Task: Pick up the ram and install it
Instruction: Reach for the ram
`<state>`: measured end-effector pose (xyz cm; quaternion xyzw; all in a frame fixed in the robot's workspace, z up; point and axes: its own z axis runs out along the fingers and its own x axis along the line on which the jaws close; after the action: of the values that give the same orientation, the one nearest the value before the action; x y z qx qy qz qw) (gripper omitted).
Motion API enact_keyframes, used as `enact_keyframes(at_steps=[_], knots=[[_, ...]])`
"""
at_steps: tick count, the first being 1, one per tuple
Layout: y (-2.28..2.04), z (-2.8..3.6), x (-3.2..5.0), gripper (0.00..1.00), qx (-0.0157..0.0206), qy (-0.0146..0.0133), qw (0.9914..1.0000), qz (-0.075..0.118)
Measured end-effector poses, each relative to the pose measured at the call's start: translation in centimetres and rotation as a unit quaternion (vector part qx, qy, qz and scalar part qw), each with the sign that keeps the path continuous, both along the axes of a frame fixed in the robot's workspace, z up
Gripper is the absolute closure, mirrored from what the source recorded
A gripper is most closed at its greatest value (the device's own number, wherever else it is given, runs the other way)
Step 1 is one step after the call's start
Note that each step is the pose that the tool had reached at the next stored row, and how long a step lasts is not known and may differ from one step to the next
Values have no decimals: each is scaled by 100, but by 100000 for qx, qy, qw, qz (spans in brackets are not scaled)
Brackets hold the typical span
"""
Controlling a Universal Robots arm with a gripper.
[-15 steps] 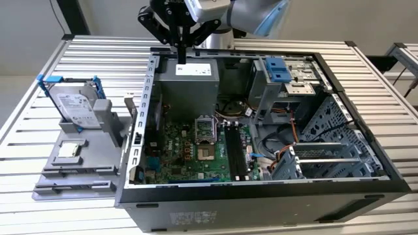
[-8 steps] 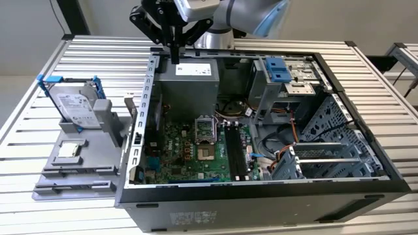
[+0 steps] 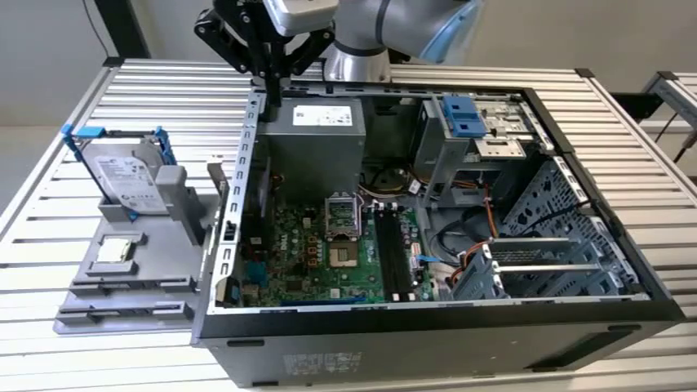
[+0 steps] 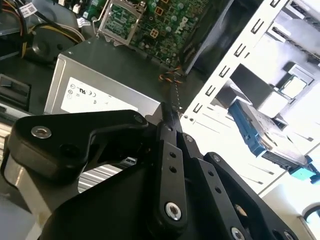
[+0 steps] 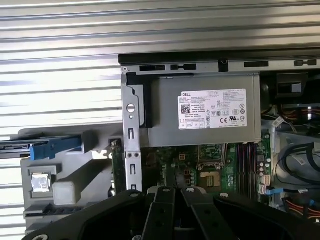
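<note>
Gripping ram [image 4: 173,107] in closed hand [image 3: 267,77] above case [image 3: 253,147] corner; best kept upright, aligned lengthwise with slots [image 3: 394,253], pressed evenly.

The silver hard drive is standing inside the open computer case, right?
Not inside: the hard drive stands in the grey holder outside the case, to the exterior view's left of it, as the exterior view shows.

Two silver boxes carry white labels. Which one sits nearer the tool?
The power supply inside the computer case, close by the tool gripping the ram. The hard drive stands upright in the gray holder outside the case.
</note>
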<state>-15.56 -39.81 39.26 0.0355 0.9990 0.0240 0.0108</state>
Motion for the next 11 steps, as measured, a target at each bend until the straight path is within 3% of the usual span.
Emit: enact_keyframes(at_steps=[11], knots=[[0, 0, -255, 100, -1, -49, 99999, 423]])
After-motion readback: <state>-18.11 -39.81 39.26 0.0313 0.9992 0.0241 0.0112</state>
